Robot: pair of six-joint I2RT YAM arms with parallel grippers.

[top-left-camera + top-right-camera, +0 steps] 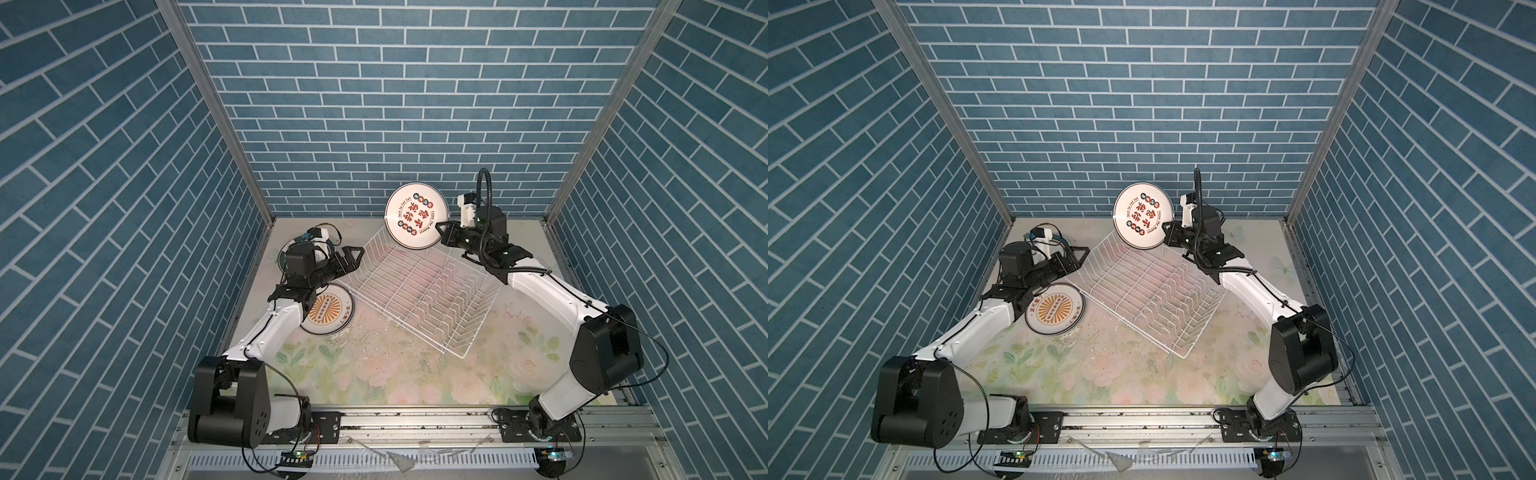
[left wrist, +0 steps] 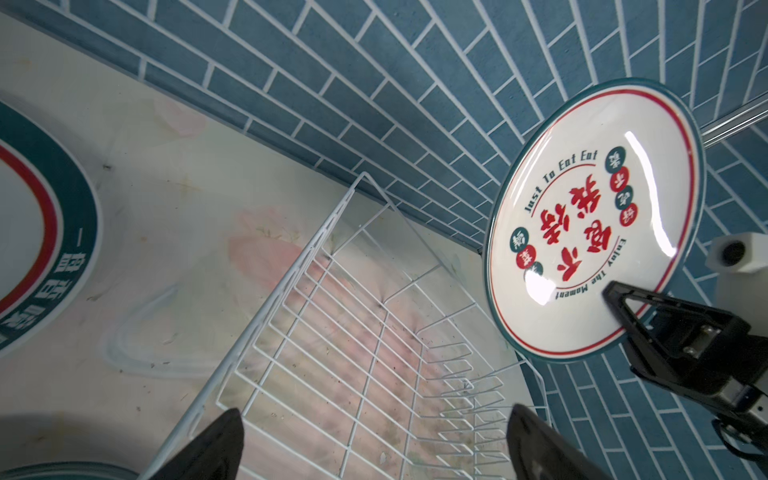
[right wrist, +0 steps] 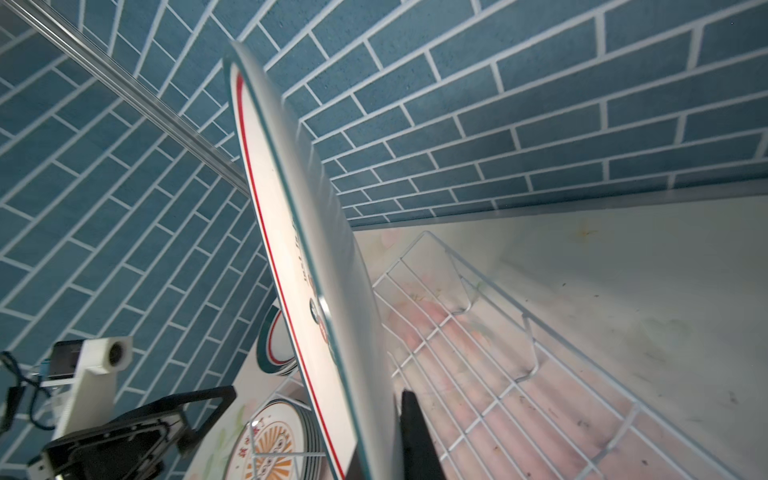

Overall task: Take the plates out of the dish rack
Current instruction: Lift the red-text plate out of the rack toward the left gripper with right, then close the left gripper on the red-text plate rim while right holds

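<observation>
Right gripper [image 1: 444, 226]: clamped tight on the lower rim of a round white ceramic plate [image 1: 415, 216] with a dark green edge, a red ring and red characters.
Held plate: it stands nearly on edge, printed face turned toward the left arm. It is raised above the far corner of the white wire dish rack [image 1: 415, 286], in front of the blue brick-pattern back wall [image 1: 374, 104].
Left gripper [image 1: 355, 253]: the jaws are spread wide with nothing between them, just beside the rack's far left rim.
Dish rack: it sits diagonally in the middle of the floral-print desk [image 1: 374, 374], and its zigzag divider wires run along the nearer right part.
Sunburst stack [image 1: 1054, 309]: white plates topped by an orange sunburst print lie flat on the desk just left of the rack, partly under the left arm.
Green-rimmed plate [image 2: 41, 232]: it lies flat farther back beneath the left wrist, and is mostly hidden in both top views.
</observation>
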